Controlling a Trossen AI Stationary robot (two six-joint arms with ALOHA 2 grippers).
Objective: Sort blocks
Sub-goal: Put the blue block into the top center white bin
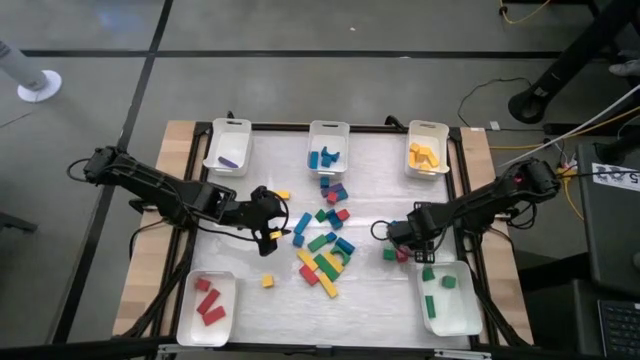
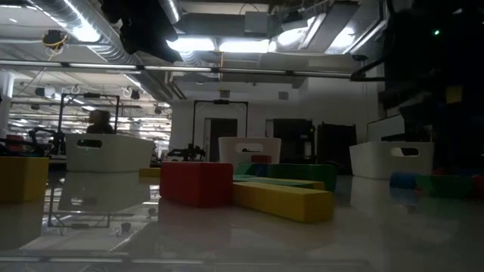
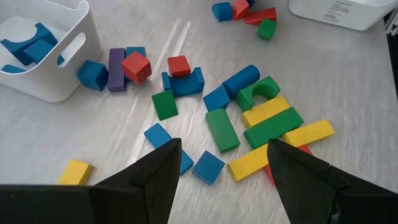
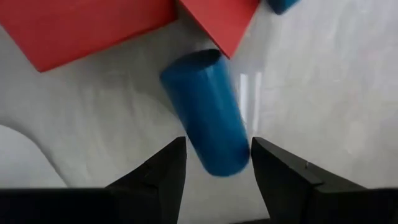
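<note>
Red, blue, green and yellow blocks point(image 1: 325, 250) lie scattered mid-table, and the left wrist view shows them point(image 3: 249, 118) too. My left gripper point(image 1: 272, 226) hovers open at the pile's left side; its fingers point(image 3: 224, 146) point over a blue cube point(image 3: 208, 167) and a green bar point(image 3: 222, 129). My right gripper point(image 1: 388, 238) is low over the table, right of the pile, by a green block point(image 1: 389, 256) and a red block point(image 1: 403, 256). It point(image 4: 217, 149) is open around a blue cylinder point(image 4: 208, 106) lying on the table beside red blocks point(image 4: 87, 25). My right gripper points almost straight down, its fingers point(image 4: 168, 162) standing on either side of the blue cylinder's near end point(image 4: 224, 158) and lying along its length. The cylinder rests on the table. Whether the fingers touch it, I cannot tell.
White trays stand along the far edge: one with a purple block point(image 1: 228, 148), one with blue blocks point(image 1: 328, 145), one with yellow blocks point(image 1: 428, 152). At the near edge a tray with red blocks point(image 1: 207, 305) sits left and one with green blocks point(image 1: 448, 298) right. Single yellow blocks point(image 1: 268, 282) lie apart.
</note>
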